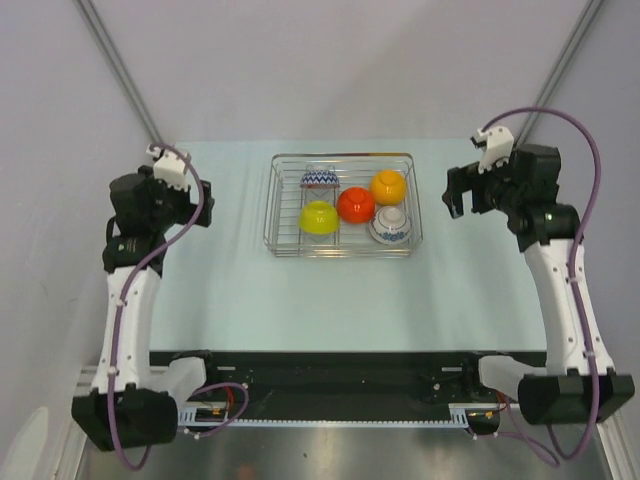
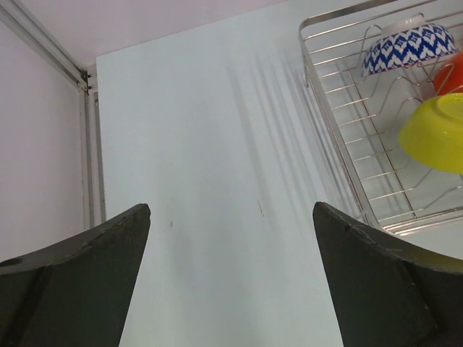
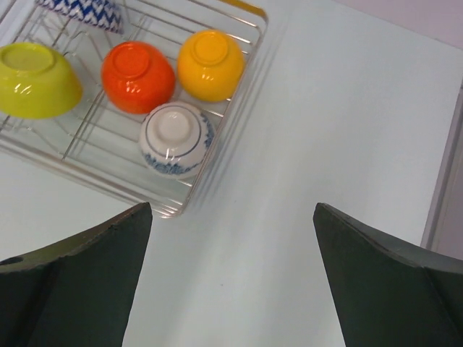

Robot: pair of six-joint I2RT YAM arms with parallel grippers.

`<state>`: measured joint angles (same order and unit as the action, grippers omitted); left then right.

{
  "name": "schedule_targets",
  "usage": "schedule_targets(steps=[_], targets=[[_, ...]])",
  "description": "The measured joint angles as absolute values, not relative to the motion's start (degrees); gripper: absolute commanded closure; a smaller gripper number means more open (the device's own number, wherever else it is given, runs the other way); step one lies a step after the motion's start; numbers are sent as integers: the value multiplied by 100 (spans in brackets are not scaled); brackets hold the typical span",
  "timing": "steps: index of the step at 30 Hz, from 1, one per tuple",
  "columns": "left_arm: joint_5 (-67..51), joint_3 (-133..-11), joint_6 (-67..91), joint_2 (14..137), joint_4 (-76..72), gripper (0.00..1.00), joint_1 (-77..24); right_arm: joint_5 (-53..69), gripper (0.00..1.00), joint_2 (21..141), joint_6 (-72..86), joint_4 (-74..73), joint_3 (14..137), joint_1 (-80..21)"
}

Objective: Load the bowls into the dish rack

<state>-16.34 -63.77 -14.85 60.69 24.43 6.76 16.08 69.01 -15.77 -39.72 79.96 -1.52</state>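
You have five small round bowls, all inside the one rectangular silver wire dish rack [image 1: 285,215] at the far middle of the pale table [image 1: 240,290]: one zigzag-patterned bowl [image 1: 318,180], one lime-yellow bowl [image 1: 319,217], one red bowl [image 1: 355,205], one orange bowl [image 1: 388,186] and one white bowl with blue pattern [image 1: 388,225]. Your two grippers flank the rack: the left gripper [image 2: 231,217] and right gripper [image 3: 231,213] both have fingers spread wide, holding nothing.

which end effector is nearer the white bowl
Right. The right end effector hangs just right of the white bowl; the left end effector is left of the whole dish rack.
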Motion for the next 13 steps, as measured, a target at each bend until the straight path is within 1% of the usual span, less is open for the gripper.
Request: schedule_targets(steps=[3,5,13], targets=[[-1732,-5894,-1481,5435,2449,0,810,1855,0,6182,-1708,-4152,7419,-86],[-1813,-5730,-1481,5146,2460,0,819,1957,0,5902,-1758,-4281,7175,-73],[-1837,-5400,-1402,4718,2429,0,845,2233,0,5778,-1761,-4401,6866,-62]])
